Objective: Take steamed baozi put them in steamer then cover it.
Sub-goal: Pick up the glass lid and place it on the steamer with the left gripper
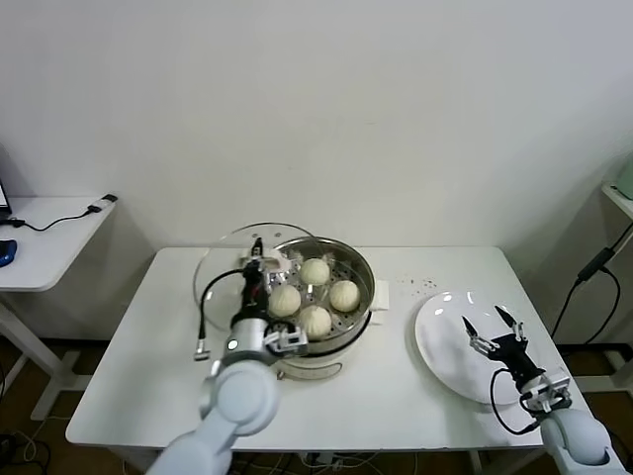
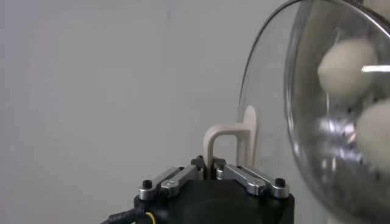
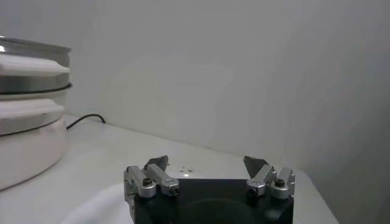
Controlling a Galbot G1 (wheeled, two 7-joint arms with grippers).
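A white table (image 1: 396,396) is standing against a plain pale wall. At the centre of the frame, the steamer (image 1: 358,297) is holding four steamed baozi (image 1: 315,271) on its perforated tray. The cover (image 1: 220,259) is tilting at the steamer's left edge, with the left gripper (image 1: 259,259) clenching its white handle (image 2: 226,141). At the lower right, the right gripper (image 1: 495,327) is hovering with fingers spread over a white plate (image 1: 440,336).

The glass cover (image 1: 237,259), held upright in the left gripper (image 1: 259,265), blocks the steamer's (image 1: 358,265) left side. Its open top and right side are unobstructed; bare counter (image 1: 396,386) lies in front.
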